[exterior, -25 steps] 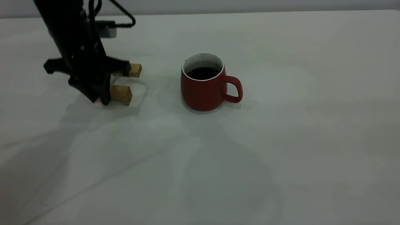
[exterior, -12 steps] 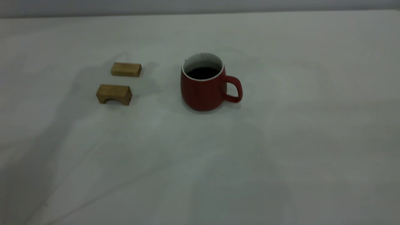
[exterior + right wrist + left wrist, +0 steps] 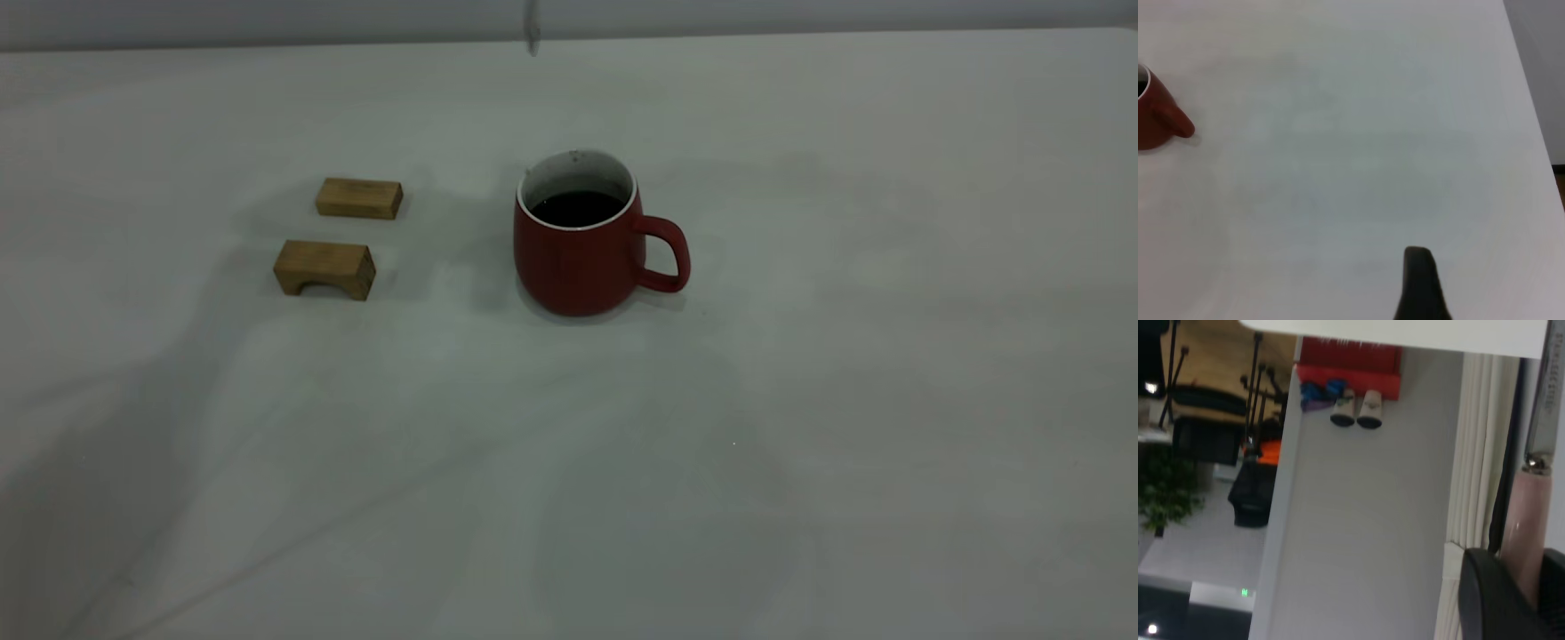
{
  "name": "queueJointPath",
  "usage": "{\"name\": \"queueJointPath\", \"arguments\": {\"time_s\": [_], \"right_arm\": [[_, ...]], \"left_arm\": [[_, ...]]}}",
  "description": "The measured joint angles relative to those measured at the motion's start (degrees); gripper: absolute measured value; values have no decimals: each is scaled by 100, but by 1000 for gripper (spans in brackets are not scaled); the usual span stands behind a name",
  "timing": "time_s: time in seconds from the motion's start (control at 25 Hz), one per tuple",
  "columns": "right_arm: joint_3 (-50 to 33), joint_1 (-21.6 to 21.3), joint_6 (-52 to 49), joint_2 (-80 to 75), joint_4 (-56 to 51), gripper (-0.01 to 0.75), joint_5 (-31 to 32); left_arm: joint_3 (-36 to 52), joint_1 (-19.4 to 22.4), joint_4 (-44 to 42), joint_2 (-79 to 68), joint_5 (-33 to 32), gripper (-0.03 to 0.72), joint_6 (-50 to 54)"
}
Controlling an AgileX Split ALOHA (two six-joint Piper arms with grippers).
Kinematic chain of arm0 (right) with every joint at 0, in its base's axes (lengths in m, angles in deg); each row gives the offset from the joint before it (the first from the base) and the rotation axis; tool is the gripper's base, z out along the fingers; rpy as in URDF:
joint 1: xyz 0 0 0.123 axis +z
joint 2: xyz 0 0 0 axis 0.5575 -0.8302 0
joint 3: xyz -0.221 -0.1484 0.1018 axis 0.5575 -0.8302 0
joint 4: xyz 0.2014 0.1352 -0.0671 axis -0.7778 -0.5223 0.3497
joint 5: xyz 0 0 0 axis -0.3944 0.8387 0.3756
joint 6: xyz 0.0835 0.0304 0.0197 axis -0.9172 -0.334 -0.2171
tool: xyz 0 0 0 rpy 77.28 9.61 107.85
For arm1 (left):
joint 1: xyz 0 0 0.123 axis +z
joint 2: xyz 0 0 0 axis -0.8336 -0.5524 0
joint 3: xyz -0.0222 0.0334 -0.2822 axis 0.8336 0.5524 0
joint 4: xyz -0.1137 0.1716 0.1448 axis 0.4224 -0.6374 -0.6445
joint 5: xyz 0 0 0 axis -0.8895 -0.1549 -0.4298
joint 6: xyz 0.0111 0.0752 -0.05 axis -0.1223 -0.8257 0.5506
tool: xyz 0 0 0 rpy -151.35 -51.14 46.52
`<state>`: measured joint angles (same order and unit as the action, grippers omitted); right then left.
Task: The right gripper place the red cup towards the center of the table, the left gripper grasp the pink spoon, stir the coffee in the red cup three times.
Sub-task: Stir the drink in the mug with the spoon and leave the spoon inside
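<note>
The red cup (image 3: 578,244) stands upright near the middle of the table (image 3: 800,400), handle to the right, with dark coffee (image 3: 578,208) inside. My left gripper (image 3: 1528,587) is shut on the pink spoon (image 3: 1525,527), pale pink handle between the black fingers (image 3: 1485,593), metal neck pointing away. In the exterior view only the spoon's grey tip (image 3: 532,36) shows at the top edge, high above and behind the cup. In the right wrist view, my right gripper (image 3: 1421,283) hangs over bare table far from the cup (image 3: 1155,113).
Two small wooden blocks lie left of the cup, a flat one (image 3: 359,197) and an arched one (image 3: 324,268). The table's right edge (image 3: 1531,120) runs beside the right gripper. The left wrist view looks out at the room.
A second ago the left arm was down at the wooden blocks. It rose out of the exterior view, and now the spoon's tip shows at the top edge above the cup.
</note>
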<state>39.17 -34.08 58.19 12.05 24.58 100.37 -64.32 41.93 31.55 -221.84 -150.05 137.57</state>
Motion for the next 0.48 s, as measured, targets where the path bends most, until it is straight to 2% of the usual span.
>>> {"name": "queueJointPath", "arguments": {"time_s": [0.48], "right_arm": [[0,0,0,0,0,584,0]], "left_arm": [[0,0,256,-1030,0,166,-1153]]}}
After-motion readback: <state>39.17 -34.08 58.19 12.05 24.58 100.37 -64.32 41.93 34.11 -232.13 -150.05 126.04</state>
